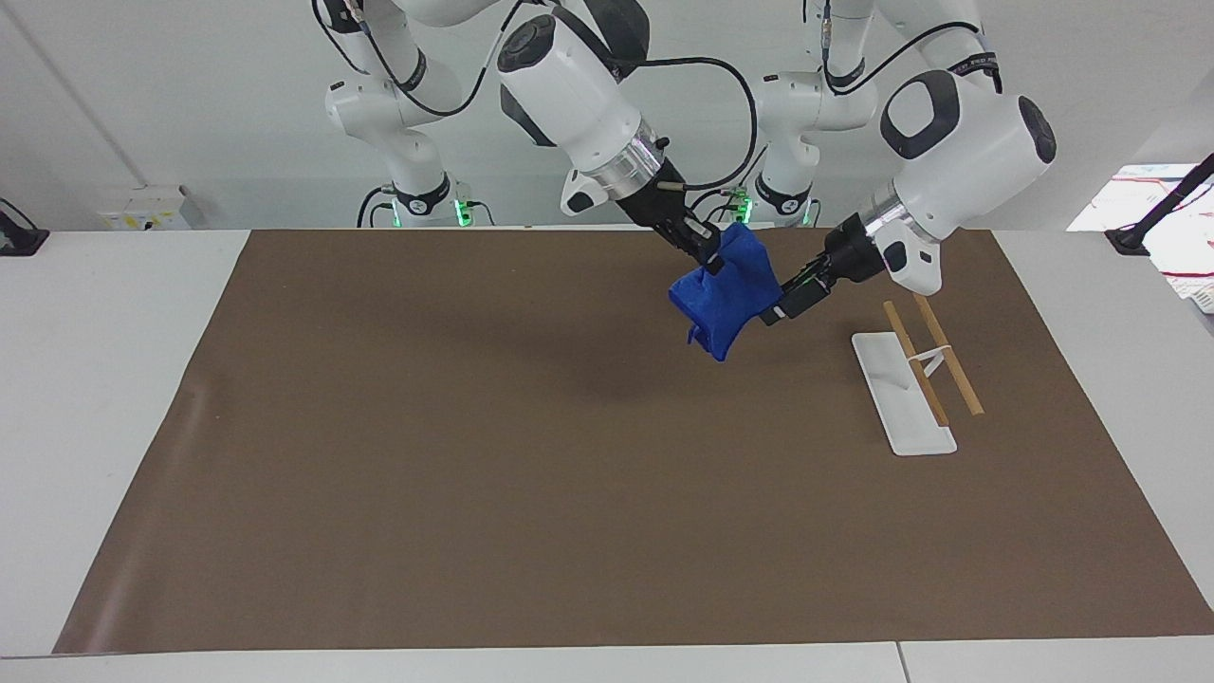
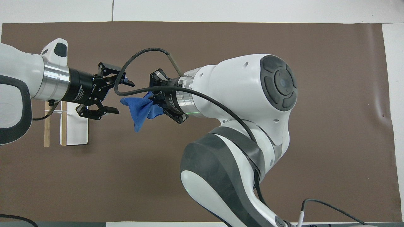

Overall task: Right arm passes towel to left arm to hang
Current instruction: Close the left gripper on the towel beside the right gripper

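The towel (image 1: 726, 296) hangs bunched in the air over the brown mat (image 1: 474, 474), above the part of it midway between the robots' side and the far side, and toward the left arm's end of the counter (image 1: 95, 379). The right pincer (image 1: 704, 254) grips its upper fold, and the loose cloth droops below, clear of the mat. The left pincer (image 1: 780, 309) is beside the towel's free edge with its fingers spread wide; in the overhead view a narrow gap shows between the fingertips (image 2: 126, 84) and the cloth. The white rack base (image 1: 901, 394) with its two wooden rails (image 1: 934, 356) lies on the mat toward the left arm's end, apart from the towel. The rest of the mat lies bare.
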Motion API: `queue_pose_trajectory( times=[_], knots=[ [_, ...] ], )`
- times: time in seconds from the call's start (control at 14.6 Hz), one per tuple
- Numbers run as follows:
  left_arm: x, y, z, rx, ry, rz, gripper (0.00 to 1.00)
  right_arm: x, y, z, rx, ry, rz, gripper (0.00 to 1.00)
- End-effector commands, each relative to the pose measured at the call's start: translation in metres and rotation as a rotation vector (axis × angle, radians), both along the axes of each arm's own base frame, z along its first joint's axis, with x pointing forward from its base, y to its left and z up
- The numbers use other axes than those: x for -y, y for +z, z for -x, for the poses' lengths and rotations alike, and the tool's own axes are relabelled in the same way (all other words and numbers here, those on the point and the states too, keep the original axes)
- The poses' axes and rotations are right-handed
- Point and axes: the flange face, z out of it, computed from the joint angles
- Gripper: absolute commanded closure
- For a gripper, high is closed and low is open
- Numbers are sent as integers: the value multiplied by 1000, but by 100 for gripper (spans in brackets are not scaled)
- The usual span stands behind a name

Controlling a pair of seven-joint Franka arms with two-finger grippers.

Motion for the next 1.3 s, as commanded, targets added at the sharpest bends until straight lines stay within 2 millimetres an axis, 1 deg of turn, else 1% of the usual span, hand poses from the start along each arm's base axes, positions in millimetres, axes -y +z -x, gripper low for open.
queue_pose_trajectory(
  times=[0.0, 0.07, 0.14, 0.27, 0.34, 0.68, 0.75, 0.89, 0.96, 1.09, 1.23],
  knots=[
    [7, -7, -4, -27, 101, 29, 5, -3, 1, -1, -13, -15, -26, 100],
    [14, -7, -4, -32, 121, 42, 5, -3, 1, -1, -13, -15, -26, 100],
    [21, -12, -3, -48, 136, 40, 5, -2, 1, -2, -12, -17, -27, 100],
    [21, -19, -5, -43, 172, 46, 5, -2, 1, -2, -12, -17, -27, 100],
    [26, -21, -3, -46, 179, 61, 6, -3, 1, -1, -13, -15, -26, 100],
    [25, -23, -2, -71, 207, 70, 10, -2, 1, -2, -12, -17, -27, 100],
    [24, -23, -3, -79, 205, 70, 15, -2, 1, -2, -12, -17, -27, 100],
    [23, -21, -1, -103, 193, 76, 29, -2, 1, -2, -12, -17, -27, 100],
    [22, -19, 0, -107, 192, 79, 46, -2, 1, -2, -12, -17, -27, 100],
    [12, -11, -3, -99, 207, 85, 100, -2, 1, -2, -12, -17, -27, 100],
    [7, -8, -2, -103, 206, 86, 100, -2, 1, -2, -11, -16, -27, 100]
  ],
)
